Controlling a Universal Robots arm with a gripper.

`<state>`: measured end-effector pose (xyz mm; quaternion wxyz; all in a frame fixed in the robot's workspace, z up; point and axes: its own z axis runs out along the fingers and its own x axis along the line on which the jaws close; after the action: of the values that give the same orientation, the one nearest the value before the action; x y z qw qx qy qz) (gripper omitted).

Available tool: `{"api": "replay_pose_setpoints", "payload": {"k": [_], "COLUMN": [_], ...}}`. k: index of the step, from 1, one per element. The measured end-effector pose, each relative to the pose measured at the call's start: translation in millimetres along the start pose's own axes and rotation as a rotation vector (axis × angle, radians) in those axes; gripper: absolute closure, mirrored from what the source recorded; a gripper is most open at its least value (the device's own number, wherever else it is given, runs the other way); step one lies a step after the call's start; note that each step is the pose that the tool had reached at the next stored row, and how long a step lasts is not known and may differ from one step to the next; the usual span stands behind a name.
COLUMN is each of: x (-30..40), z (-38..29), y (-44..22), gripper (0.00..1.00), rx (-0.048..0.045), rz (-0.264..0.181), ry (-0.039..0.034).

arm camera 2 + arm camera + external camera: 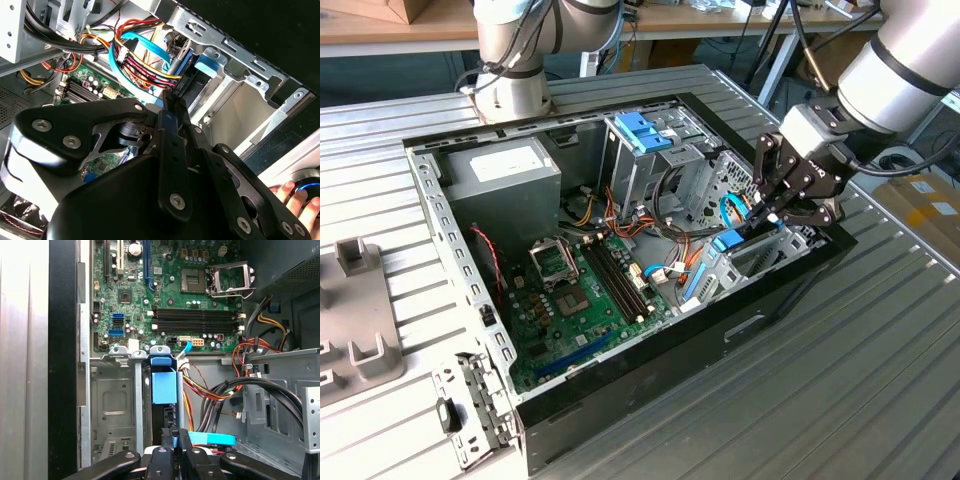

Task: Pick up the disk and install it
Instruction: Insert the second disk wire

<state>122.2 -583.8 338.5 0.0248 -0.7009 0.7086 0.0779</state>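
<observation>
- Exterior view: we see our gripper (767,212) reaching into the open computer case (470,290), at the bay end on the exterior view's right, across the case from a grey power-supply box (505,175) and beyond a green motherboard (585,290).
- Our black fingers (790,205) point down at the disk (728,243), whose blue carrier edge shows standing on edge in a metal drive bay (760,255).
- First wrist view: the disk (163,385) sits upright in a narrow slot of the bay (112,400), its blue tab facing us, with our fingertips (175,437) drawn close together on its near edge.
- We cannot tell whether the fingers are clamped on the disk or only touching it.
- Second wrist view: red, yellow and blue cables (145,60) run beside the bay, and a person's hand (295,200) rests outside the case.
</observation>
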Motion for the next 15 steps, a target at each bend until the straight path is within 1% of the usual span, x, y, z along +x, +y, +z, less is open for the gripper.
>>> {"api": "replay_pose_setpoints", "payload": {"k": [7,8,9,10,15], "x": [0.5,0.7,0.7,0.6,0.4], "z": [1.6,2.5,2.4,1.8,0.5], "y": [-0.2,-0.3,-0.3,-0.2,-0.1], "gripper": [0.84,0.83,0.83,0.76,0.76], "rx": [0.0002,0.0001,0.0000,0.0001,0.0001], "rz": [0.000,0.000,0.000,0.000,0.000], "ry": [-0.0008,-0.0023,-0.0021,-0.0010,-0.0005]}}
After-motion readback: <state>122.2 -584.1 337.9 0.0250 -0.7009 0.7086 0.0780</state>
